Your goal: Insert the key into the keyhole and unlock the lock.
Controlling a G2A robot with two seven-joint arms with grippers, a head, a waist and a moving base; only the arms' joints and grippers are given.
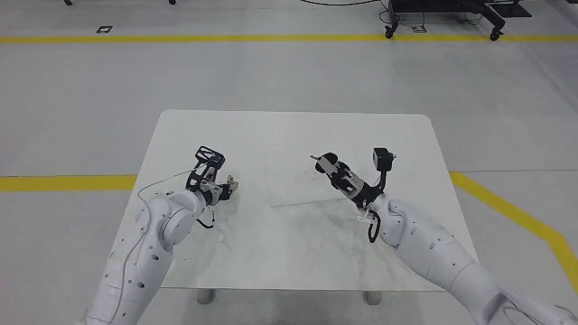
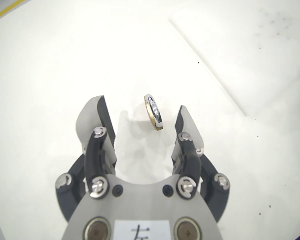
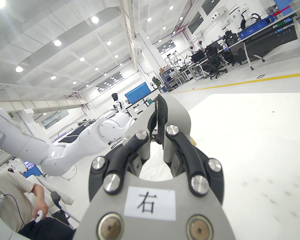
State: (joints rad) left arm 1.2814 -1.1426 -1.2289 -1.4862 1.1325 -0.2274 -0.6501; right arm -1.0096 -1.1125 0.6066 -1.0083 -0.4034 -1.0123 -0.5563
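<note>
A small brass padlock [image 2: 153, 112] stands on edge on the white table [image 1: 289, 135]. My left gripper [image 2: 141, 104] is open around it, one finger on each side, neither touching it. In the top view the padlock [image 1: 232, 182] shows as a small brass spot at the tip of the left gripper [image 1: 224, 186]. My right gripper [image 1: 321, 160] hangs above the table's middle right, tilted up and pointing toward the left arm. Its fingers [image 3: 162, 111] are pressed together on a thin metal key [image 3: 156, 104], whose tip [image 1: 313, 156] sticks out toward the padlock.
The two grippers are a few hands' widths of bare tabletop apart. A thin cable [image 1: 163, 181] runs from the left arm near the table's left edge. A low white sheet edge [image 2: 207, 68] crosses the table beyond the padlock.
</note>
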